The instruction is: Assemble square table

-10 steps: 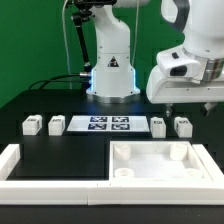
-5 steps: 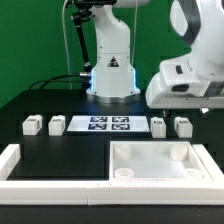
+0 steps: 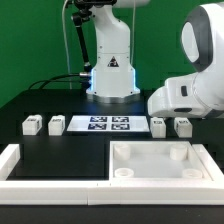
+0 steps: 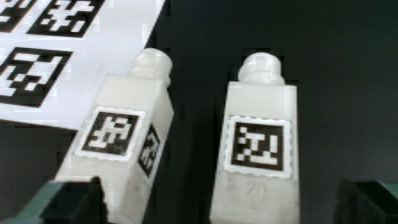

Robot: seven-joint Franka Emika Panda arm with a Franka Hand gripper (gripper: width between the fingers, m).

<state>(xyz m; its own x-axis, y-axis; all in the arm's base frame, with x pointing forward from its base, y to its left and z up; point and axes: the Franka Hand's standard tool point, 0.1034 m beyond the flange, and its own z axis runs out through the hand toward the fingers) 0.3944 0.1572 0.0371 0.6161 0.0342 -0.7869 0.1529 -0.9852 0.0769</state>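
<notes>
Wrist view is showing the two-finger gripper (image 4: 217,203) hanging with its jaws spread wide and holding nothing, dark fingertips (image 4: 71,200) framing a pair of small tagged white plastic block legs (image 4: 125,128) sitting side by side, probably lining up to pinch one. Just beside them the thin flat white marker board (image 4: 54,55) is lying, possibly crowding the approach. At the exterior view's near right the white plastic square tabletop slab (image 3: 160,162) is waiting, sockets facing up; two more white legs (image 3: 31,125) are sitting far left, the long low white border rail (image 3: 20,160) fencing the near edge.
</notes>
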